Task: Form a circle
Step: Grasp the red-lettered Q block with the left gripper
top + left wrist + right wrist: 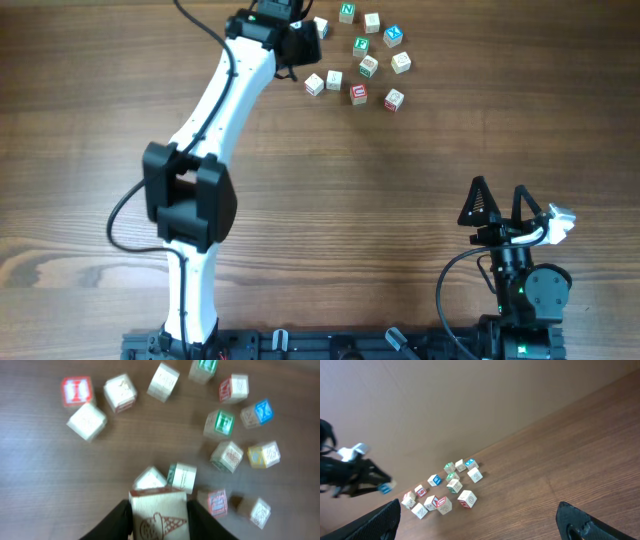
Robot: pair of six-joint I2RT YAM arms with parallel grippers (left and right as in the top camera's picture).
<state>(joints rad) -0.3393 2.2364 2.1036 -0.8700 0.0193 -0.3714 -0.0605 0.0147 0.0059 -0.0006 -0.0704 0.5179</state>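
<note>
Where the overhead view looks down on the wooden bench, we see the alphabet cubes scattered loosely near its far edge, no ring formed. The left gripper sits at the cluster's left side; its hold is hidden here. The right gripper rests near the bench's near right corner, well apart from the cubes, its jaws spread wide.

In the left wrist view, we see the left gripper clamped on a pale cube with a red ice-cream cone drawing, its dark fingers pressing both sides. Other cubes lie beyond.

In the right wrist view, both fingers of the right gripper stand far apart, holding nothing, with the cubes distant.
</note>
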